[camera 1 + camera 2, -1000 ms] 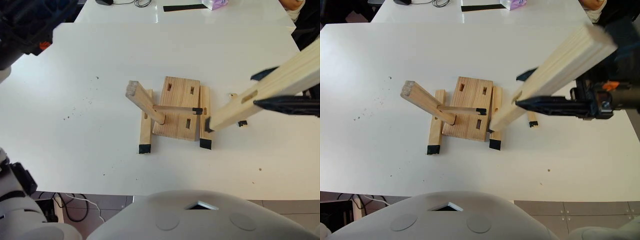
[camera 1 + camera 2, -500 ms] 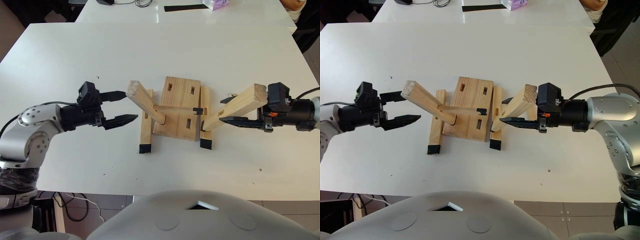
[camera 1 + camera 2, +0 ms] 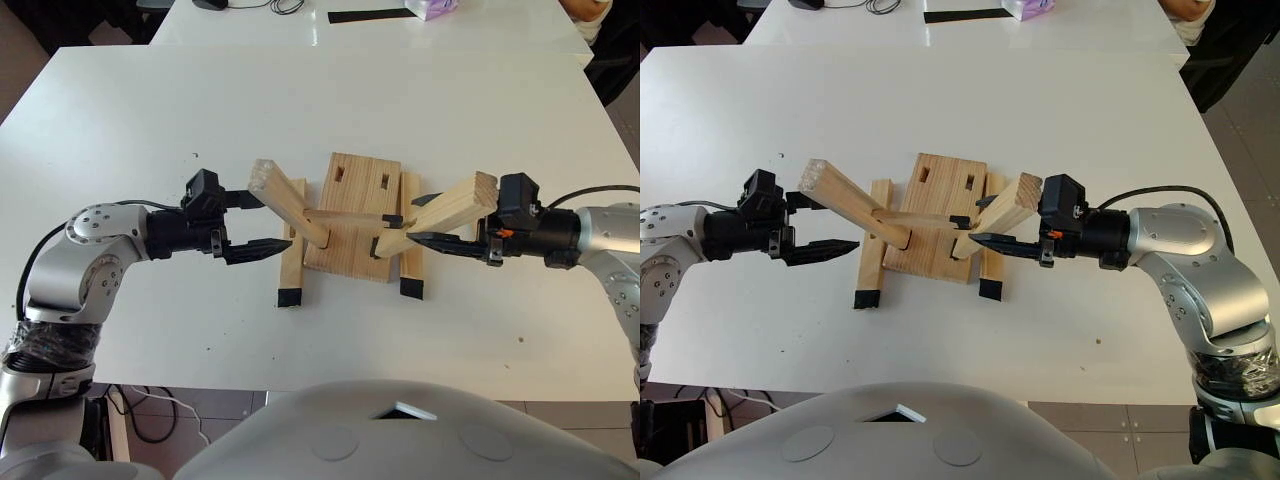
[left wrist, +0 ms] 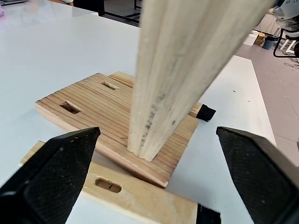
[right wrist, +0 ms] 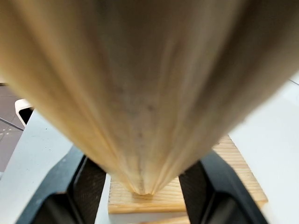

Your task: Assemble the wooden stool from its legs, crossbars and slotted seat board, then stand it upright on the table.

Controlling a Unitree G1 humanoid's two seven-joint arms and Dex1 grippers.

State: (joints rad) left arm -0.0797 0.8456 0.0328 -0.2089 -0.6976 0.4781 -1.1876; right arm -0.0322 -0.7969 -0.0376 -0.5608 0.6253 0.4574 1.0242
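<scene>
The slotted seat board (image 3: 358, 200) lies flat mid-table. One wooden leg (image 3: 283, 198) stands tilted in it, with a thin crossbar (image 3: 350, 216) running from it across the board. My left gripper (image 3: 272, 220) is open, its fingers (image 4: 51, 172) on either side of this leg and clear of it. My right gripper (image 3: 412, 218) is shut on a second leg (image 3: 445, 208), held slanted with its lower end on the board's near right corner. Two more legs lie flat: one (image 3: 291, 262) along the board's left side, one (image 3: 411, 262) along its right.
The white table (image 3: 120, 120) has free room left, right and in front of the parts. A second table behind carries a black strip (image 3: 365, 15), a purple item (image 3: 432, 7) and cables.
My right arm has brought its leg down from high up and in to the board's corner. My left gripper has come into view and closed in around the standing leg.
</scene>
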